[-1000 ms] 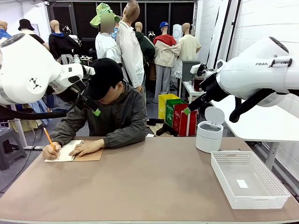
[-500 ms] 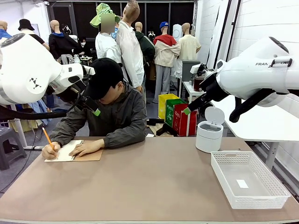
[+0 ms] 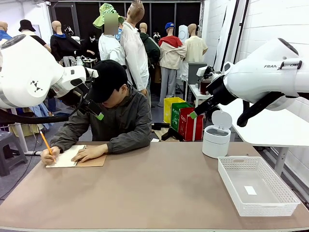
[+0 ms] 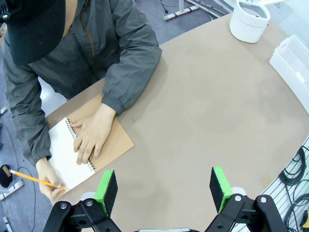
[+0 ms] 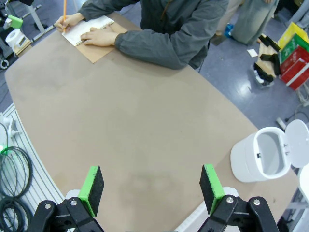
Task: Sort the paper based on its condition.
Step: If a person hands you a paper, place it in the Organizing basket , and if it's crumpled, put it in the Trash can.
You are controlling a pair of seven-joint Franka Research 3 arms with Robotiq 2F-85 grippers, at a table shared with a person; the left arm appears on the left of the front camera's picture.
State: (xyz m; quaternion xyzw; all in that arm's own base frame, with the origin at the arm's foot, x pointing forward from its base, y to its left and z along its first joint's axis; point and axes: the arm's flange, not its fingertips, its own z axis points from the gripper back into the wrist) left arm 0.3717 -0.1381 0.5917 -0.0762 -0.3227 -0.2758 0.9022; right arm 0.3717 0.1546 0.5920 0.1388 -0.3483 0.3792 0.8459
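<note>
Sorting not yet begun: paper (image 3: 67, 157) looks to be the notebook (image 3: 96, 162) page under the pencil (image 3: 45, 142); left gripper (image 4: 164, 186) and right gripper (image 5: 152, 188) hang wide open, empty, well apart from the notebook

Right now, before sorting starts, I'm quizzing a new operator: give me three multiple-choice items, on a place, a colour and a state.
1. Where does the white basket stand? A. at the table's right side B. on the floor C. on a chair
2. What colour is the pencil? A. blue B. orange C. black
3. How is the white bin's lid? A. shut B. taken off C. flipped open
1 A: it sits near the right edge. 2 B: its shaft is orange. 3 C: the lid stands up behind the open mouth.
</note>
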